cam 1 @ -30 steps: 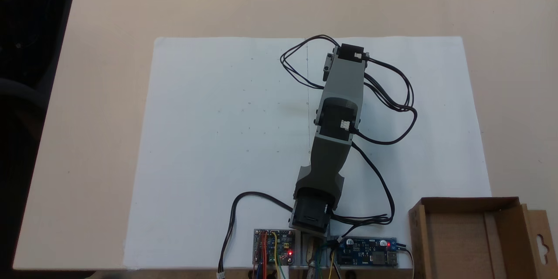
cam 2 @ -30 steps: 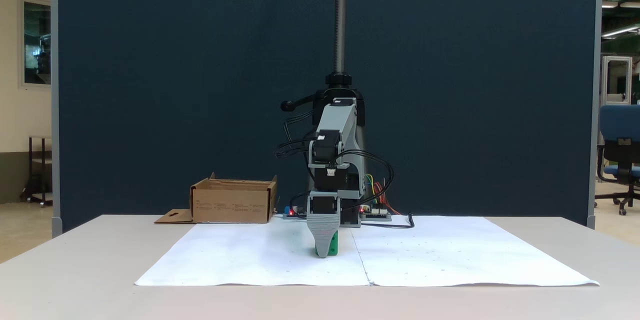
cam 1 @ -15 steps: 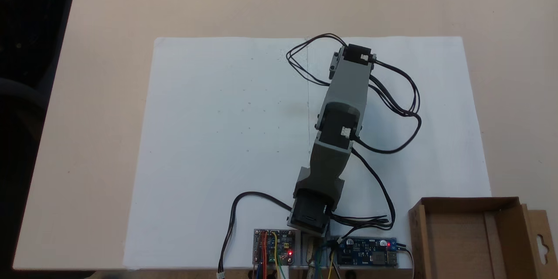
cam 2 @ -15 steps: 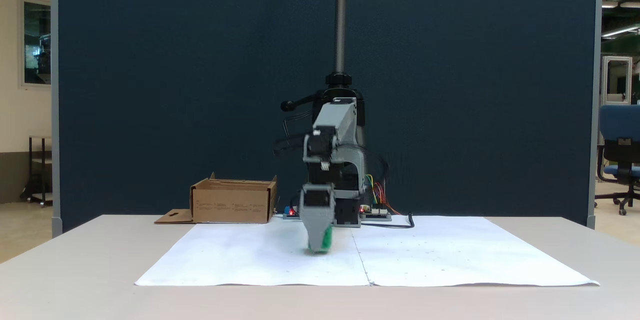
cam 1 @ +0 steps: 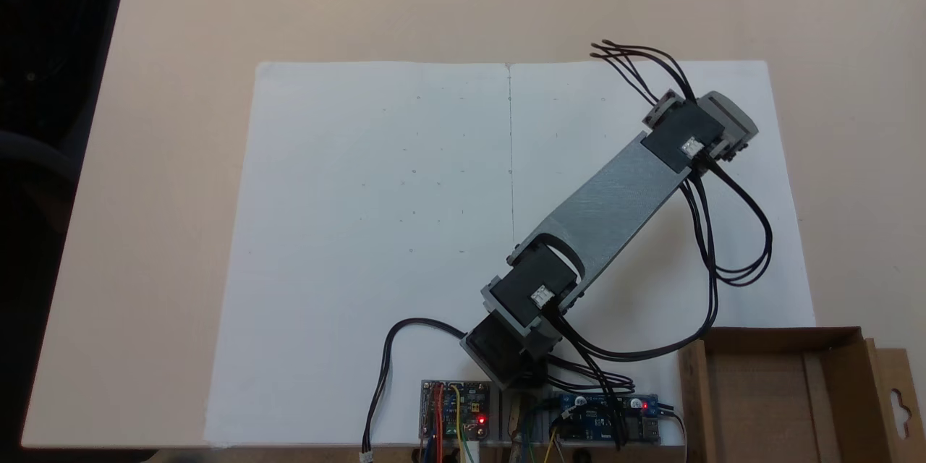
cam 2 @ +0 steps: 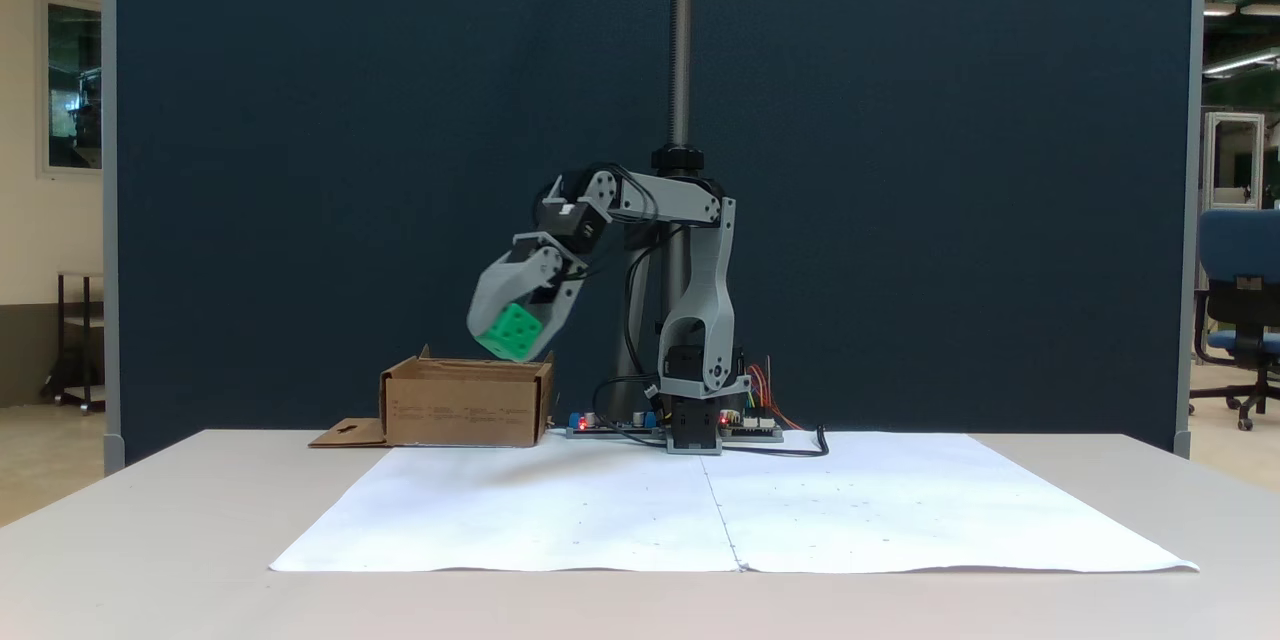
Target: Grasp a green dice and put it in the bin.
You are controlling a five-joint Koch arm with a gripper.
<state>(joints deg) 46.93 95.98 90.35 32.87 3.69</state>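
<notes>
The pale beige tabletop (cam 2: 150, 520) is carrying a white paper sheet (cam 2: 850, 510). At far left in the front fixed view, the brown low-walled cardboard bin (cam 2: 465, 405) is waiting. The grey hobby arm's jaws (cam 2: 512, 330) are pinching the small bright green plastic dice (cam 2: 510, 331), carrying it high, still over the white paper. A second ago the dice was low over the paper. Next move, likely: centring over the bin and spreading the jaws.

— What was the surface?
— A beige table (cam 1: 173, 159), with white paper (cam 1: 362, 231) spread on it.
— Anything else on it?
— The bin (cam 2: 465, 405) and circuit boards (cam 1: 456, 419) at one edge.
</notes>
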